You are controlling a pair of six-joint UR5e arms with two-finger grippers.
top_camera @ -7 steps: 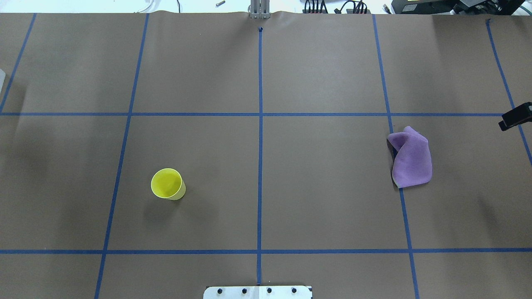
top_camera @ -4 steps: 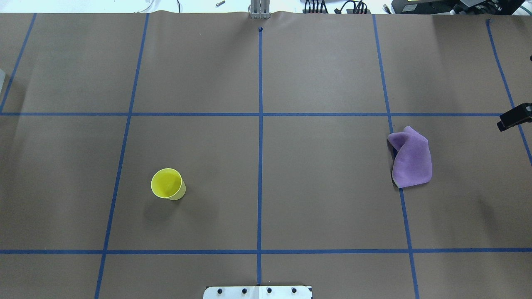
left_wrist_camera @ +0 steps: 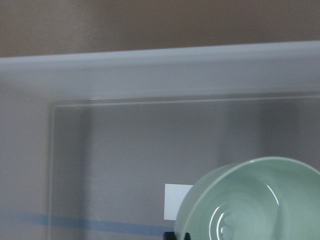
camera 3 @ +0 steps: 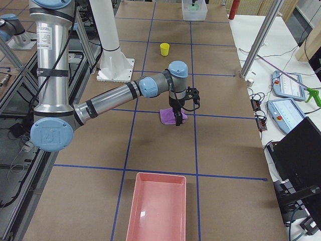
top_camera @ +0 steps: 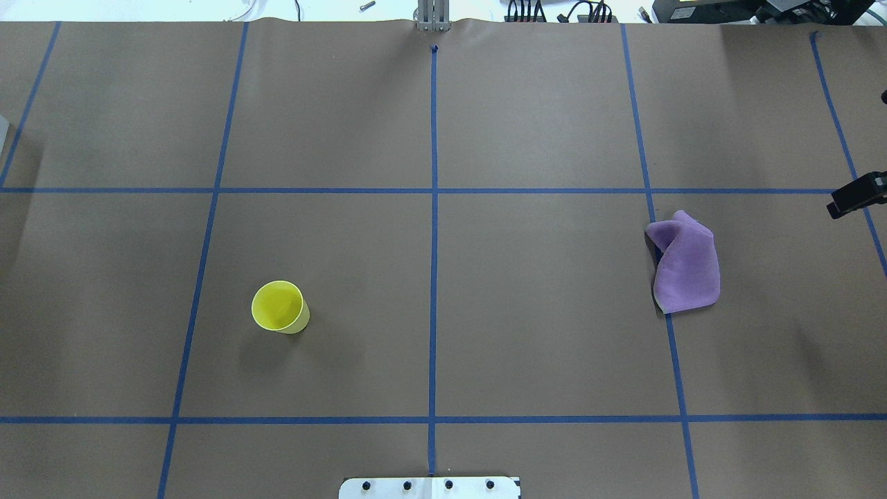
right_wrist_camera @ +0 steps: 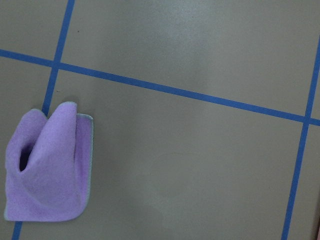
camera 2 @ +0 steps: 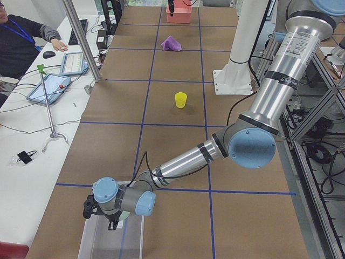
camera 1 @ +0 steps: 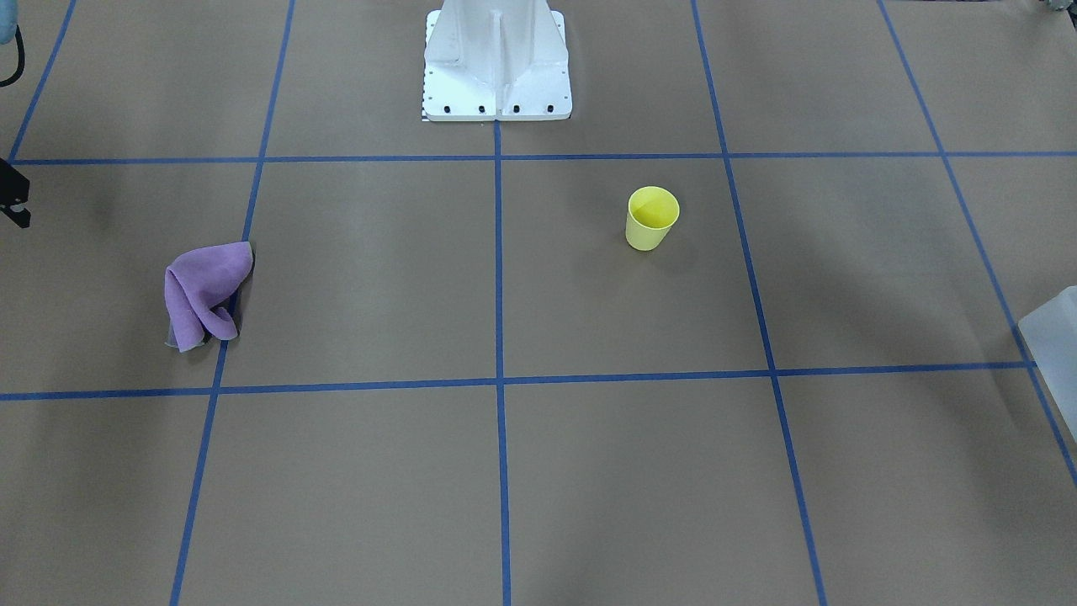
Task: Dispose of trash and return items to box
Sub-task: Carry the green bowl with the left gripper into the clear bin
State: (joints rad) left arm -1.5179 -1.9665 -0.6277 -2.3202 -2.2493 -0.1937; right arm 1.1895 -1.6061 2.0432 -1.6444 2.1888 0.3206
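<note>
The yellow cup [top_camera: 278, 307] stands upright on the table's left half, on the right in the front view [camera 1: 651, 219]. The mint-green bowl [left_wrist_camera: 250, 200] lies inside the frosted box [left_wrist_camera: 160, 65], which shows at the table's left end [camera 2: 108, 237]. My left gripper [camera 2: 99, 213] hangs over that box; I cannot tell if it is open or holds the bowl. My right gripper [camera 3: 180, 110] hovers beside the purple cloth [top_camera: 686, 267]. Only a black tip of it shows at the overhead view's right edge [top_camera: 856, 195], so I cannot tell its state.
A pink bin [camera 3: 155, 206] stands at the table's right end. The white robot pedestal [camera 1: 496, 59] is at the middle of the near edge. Blue tape lines grid the brown table cover. Operators' tablets and cables lie on the side bench [camera 2: 51, 86].
The visible tip of my right gripper has edged slightly left in the overhead view. The cup and the cloth have not moved.
</note>
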